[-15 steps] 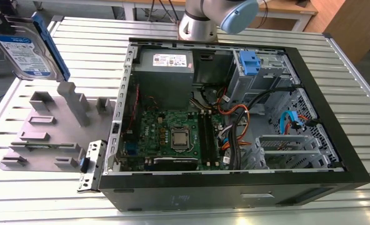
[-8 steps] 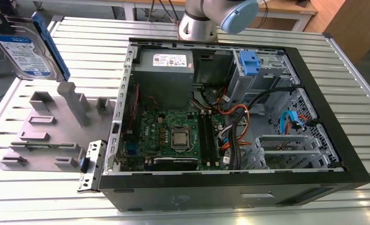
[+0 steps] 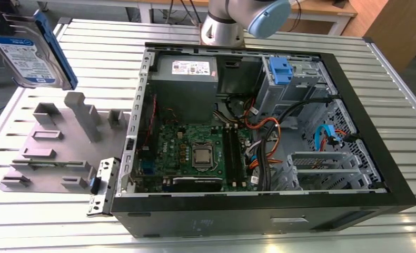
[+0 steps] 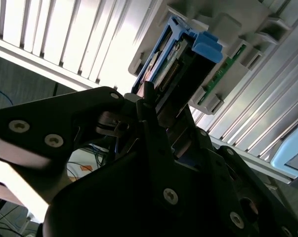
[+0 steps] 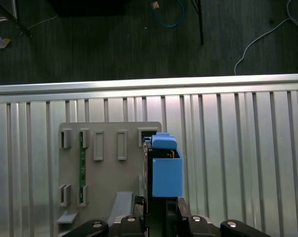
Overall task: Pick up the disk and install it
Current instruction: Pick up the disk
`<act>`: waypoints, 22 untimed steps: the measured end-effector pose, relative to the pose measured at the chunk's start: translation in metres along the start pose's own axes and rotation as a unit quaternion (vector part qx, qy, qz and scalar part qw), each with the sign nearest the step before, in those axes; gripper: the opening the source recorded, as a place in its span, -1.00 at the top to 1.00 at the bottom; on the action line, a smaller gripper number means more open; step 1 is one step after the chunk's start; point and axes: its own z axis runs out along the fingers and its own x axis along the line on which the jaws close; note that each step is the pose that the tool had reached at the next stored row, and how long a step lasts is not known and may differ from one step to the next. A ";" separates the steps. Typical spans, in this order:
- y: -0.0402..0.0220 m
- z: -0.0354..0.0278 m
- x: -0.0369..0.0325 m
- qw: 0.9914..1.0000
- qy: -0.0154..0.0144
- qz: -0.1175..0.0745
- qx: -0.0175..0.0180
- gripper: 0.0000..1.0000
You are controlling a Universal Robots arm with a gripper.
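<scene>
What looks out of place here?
Only the disk stands out: it hangs on edge above the grey holder, off the table, clamped in the gripper. Nothing looks spilled or broken.

Flat silver metal disk (image 3: 25,58): white-and-blue label, bright blue plastic frame. Slatted metal tabletop (image 3: 102,47) is pale silver stripes, the moulded plastic holder (image 3: 60,148) plain grey, boxy computer case (image 3: 229,217) black with a green circuit board (image 3: 171,141) inside.
</scene>
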 end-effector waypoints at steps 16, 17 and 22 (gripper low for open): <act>0.0011 -0.0351 -0.0018 1.000 0.000 0.000 0.000 0.31; 0.0011 -0.0376 -0.0019 1.000 0.000 0.000 0.000 0.31; 0.0014 -0.0483 -0.0025 1.000 0.000 0.000 0.000 0.31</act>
